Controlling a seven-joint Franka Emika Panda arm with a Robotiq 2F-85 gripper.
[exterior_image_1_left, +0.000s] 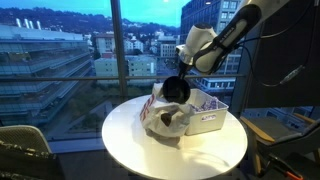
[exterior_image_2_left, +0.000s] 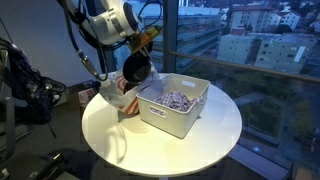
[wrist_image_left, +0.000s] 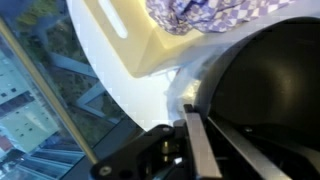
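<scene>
Black bowl (exterior_image_2_left: 136, 68) gripped beneath tool (exterior_image_2_left: 137, 50)

The Panda arm (exterior_image_1_left: 243, 25) comes in from the upper right in an exterior view, its dark-sleeved links sloping down to a white wrist (exterior_image_1_left: 195, 45) near centre frame. In an exterior view from elsewhere it descends from the upper left. The gripper (exterior_image_1_left: 182, 70) points downward, held clear of the table, its jaws clamped on the rim of a dark bowl (exterior_image_1_left: 177, 88). In the wrist view, two grey fingers show at bottom centre.
</scene>
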